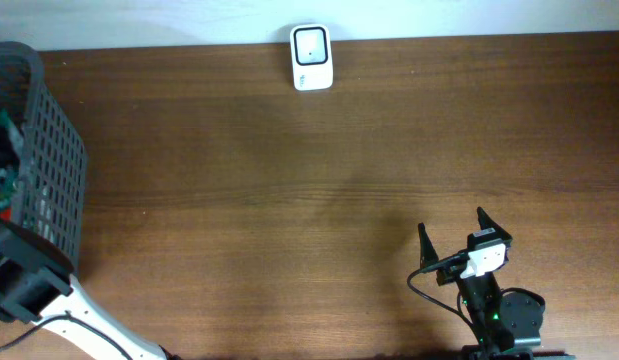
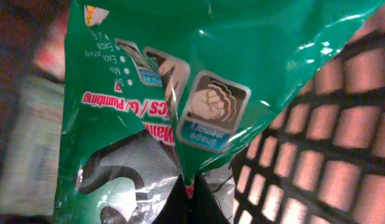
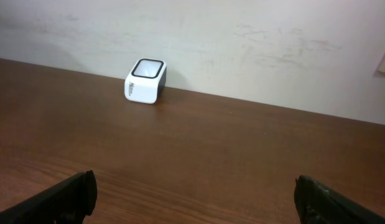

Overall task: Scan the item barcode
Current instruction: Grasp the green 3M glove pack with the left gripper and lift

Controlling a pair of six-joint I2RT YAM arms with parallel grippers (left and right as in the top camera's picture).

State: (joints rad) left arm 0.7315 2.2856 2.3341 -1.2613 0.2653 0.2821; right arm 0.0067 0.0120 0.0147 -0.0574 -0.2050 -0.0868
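Observation:
The item is a green plastic packet with a "Shape memory" label, held over the dark mesh basket. My left gripper is shut on a fold at the packet's lower edge, its black fingers pressed together on the film. No barcode shows on the packet. The white scanner with its black window stands at the table's far edge, and it also appears in the right wrist view. My right gripper rests near the front right of the table, open and holding nothing.
The basket stands at the table's left edge with more packets inside. The left arm's wrist is just in front of it. A pale wall runs behind the scanner.

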